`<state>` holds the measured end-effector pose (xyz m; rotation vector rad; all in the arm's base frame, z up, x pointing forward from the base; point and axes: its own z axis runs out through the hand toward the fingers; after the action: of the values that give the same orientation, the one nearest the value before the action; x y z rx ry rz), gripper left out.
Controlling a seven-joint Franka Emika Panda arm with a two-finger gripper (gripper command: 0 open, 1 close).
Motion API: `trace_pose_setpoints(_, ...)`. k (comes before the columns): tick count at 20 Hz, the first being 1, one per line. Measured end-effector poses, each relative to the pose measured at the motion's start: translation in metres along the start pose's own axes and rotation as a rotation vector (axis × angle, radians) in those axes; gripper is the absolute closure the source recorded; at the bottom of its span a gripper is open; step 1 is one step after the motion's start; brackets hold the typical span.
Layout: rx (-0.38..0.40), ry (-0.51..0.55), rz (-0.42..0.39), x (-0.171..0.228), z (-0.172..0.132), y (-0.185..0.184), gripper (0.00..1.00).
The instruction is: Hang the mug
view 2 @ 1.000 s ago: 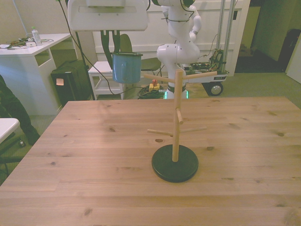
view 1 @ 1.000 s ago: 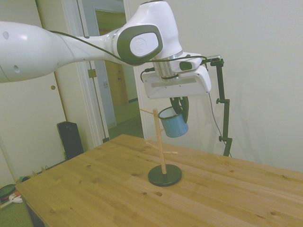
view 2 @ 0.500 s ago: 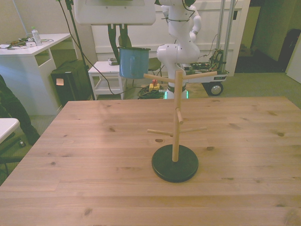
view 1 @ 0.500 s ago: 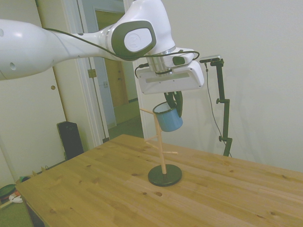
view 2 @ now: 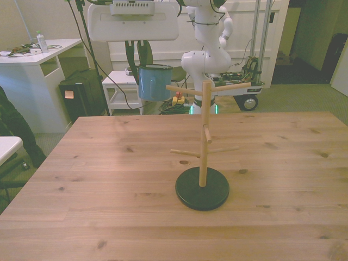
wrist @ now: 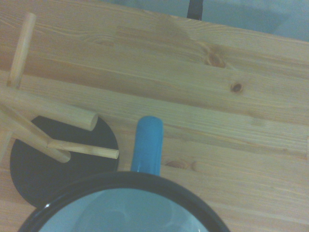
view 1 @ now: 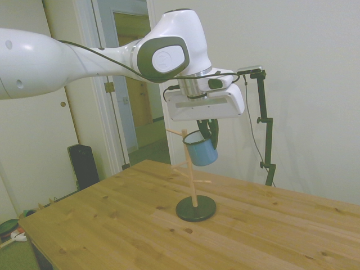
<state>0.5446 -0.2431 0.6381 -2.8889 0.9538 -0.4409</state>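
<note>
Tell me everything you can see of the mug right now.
The mug is small and light blue, enamel by its look, with a paler inside and a thin dark rim. It hangs in the air well above the table, held at its rim by the gripper from above, mouth upward and slightly tilted in the side view. It sits at the tip of the rack's top peg on the front view's left; contact with the peg cannot be told. In the wrist view its blue handle juts out beside the pegs, not yet hooked.

I can read no text, label, brand or number anywhere around me: any markings on the equipment in the background are too small and blurred to make out.
</note>
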Motion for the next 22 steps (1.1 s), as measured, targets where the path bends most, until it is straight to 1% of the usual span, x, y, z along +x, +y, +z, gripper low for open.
trace_pose_setpoints(12, 0.006, 0.009, -0.011, -0.004, -0.006, -0.007, 1.00)
trace_pose_setpoints(18, -0.001, 0.011, -0.018, -0.007, -0.007, -0.018, 1.00)
trace_pose_setpoints(22, -0.005, 0.015, -0.026, -0.012, -0.009, -0.035, 1.00)
